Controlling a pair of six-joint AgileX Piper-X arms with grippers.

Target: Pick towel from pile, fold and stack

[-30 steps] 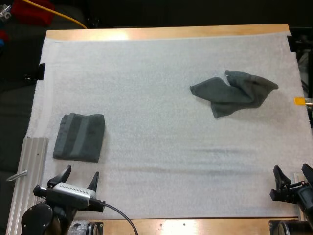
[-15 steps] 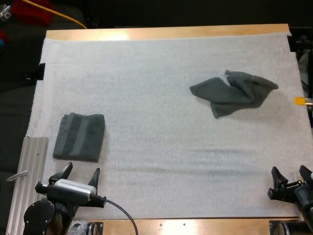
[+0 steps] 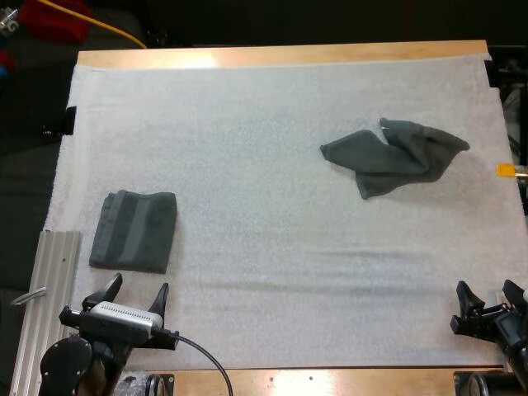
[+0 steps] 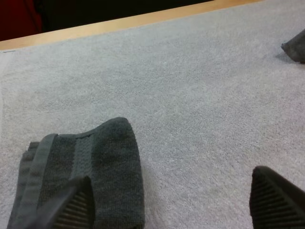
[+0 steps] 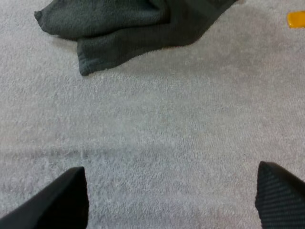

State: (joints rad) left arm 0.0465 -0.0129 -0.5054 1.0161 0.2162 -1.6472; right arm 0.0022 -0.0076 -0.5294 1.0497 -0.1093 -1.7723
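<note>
A crumpled dark grey-green towel (image 3: 393,155) lies on the white mat toward the far right; its near corner (image 5: 121,33) lies ahead of my right gripper. A folded towel (image 3: 134,230) rests flat at the mat's left side, and its near end (image 4: 90,176) sits just in front of my left gripper. My left gripper (image 3: 134,299) hovers at the near left edge, open, nothing between its fingers (image 4: 71,207). At the near right corner my right gripper (image 3: 487,299) is open and empty, fingers (image 5: 52,202) spread wide over bare mat.
A ribbed metal rail (image 3: 48,305) runs along the table's left near side beside my left arm. The wooden table edge (image 3: 280,56) borders the mat's far side. Bare mat (image 3: 280,223) stretches between the two towels.
Both grippers have dropped slightly lower since a second ago. The two towels have not moved.
</note>
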